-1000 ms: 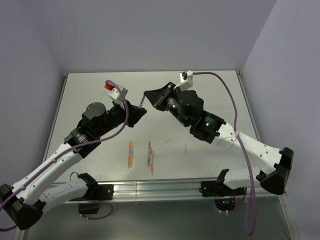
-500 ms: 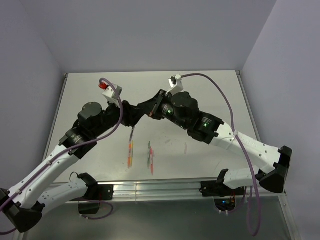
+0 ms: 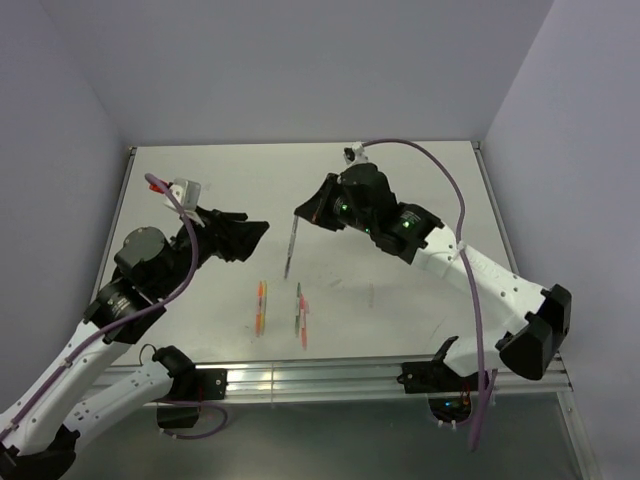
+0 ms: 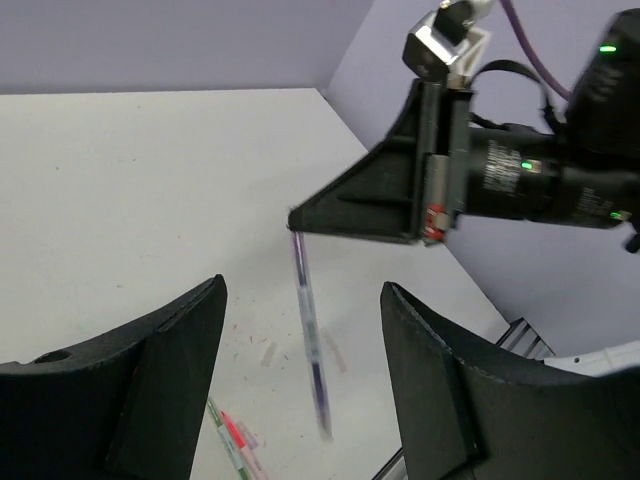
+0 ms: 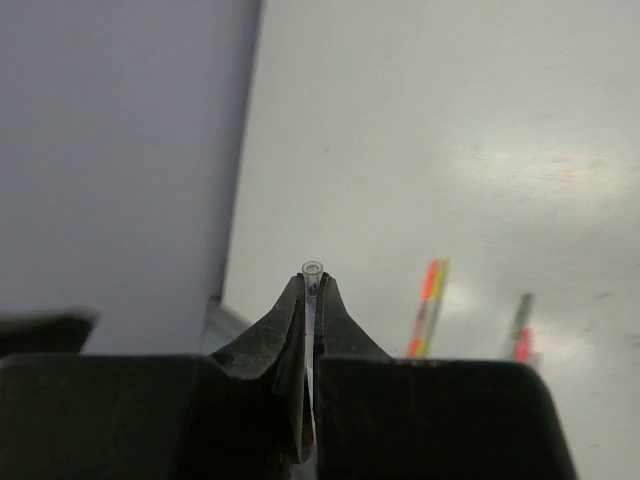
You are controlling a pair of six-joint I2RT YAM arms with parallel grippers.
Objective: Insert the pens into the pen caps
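My right gripper (image 3: 297, 212) is shut on the top end of a thin grey-purple pen (image 3: 292, 245), which hangs nearly straight down above the table. In the right wrist view the pen's clear tip (image 5: 312, 268) pokes out between the closed fingertips. My left gripper (image 3: 252, 228) stands open to the pen's left, apart from it. In the left wrist view the pen (image 4: 312, 350) shows beyond the wide gap of the left gripper (image 4: 305, 290). An orange pen, a yellow pen (image 3: 261, 305), a green pen (image 3: 299, 303) and a pink pen (image 3: 304, 328) lie on the table. Separate pen caps are too small to tell.
The white table (image 3: 400, 200) has a raised left rim (image 3: 122, 210) and a metal rail (image 3: 320, 378) along its near edge. Purple cables (image 3: 455, 205) loop off both wrists. Grey walls close in on the back and the sides.
My left gripper opened, let go of the pen and drew back to the left. The right gripper kept the pen, which now hangs down from its tips.
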